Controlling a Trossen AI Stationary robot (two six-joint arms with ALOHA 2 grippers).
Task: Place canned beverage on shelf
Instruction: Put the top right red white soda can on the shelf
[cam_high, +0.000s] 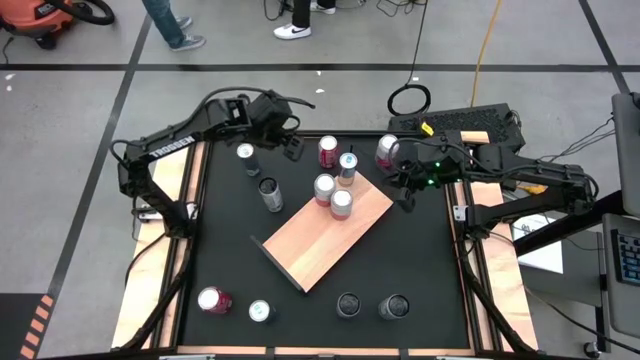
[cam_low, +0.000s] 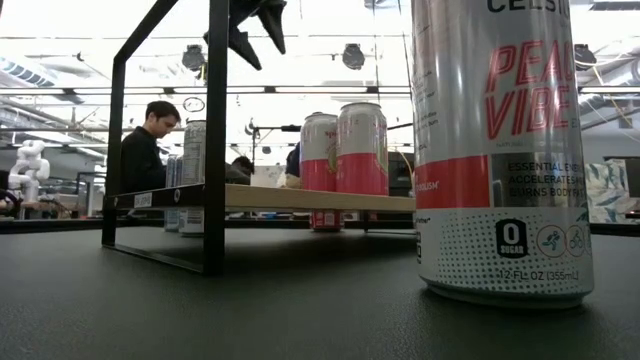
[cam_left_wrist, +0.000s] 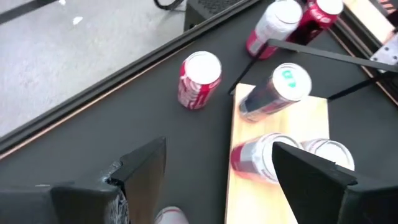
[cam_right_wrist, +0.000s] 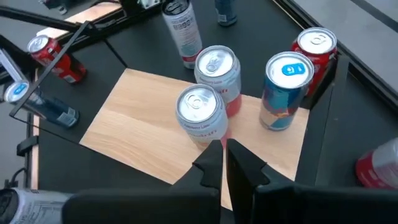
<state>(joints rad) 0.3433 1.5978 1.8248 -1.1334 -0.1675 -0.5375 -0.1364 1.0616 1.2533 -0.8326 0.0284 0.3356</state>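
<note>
The shelf (cam_high: 325, 235) is a light wooden board on a black frame in the middle of the table. Three cans stand on its far corner: two silver-pink ones (cam_high: 324, 188) (cam_high: 341, 204) and a blue-topped one (cam_high: 347, 167). A red can (cam_high: 328, 151) stands on the tabletop just beyond that corner. My left gripper (cam_high: 293, 143) is open and empty above the table, left of the red can (cam_left_wrist: 198, 78). My right gripper (cam_right_wrist: 225, 162) is shut and empty above the shelf's right corner (cam_high: 403, 190), beside a pink can (cam_high: 387, 150).
Two cans (cam_high: 247, 157) (cam_high: 270, 193) stand on the tabletop left of the shelf. Several more stand along the near edge (cam_high: 213, 300) (cam_high: 260, 311) (cam_high: 348, 304) (cam_high: 393, 306). One can fills the low view's right side (cam_low: 500, 150). A person (cam_low: 145, 145) shows in the room beyond.
</note>
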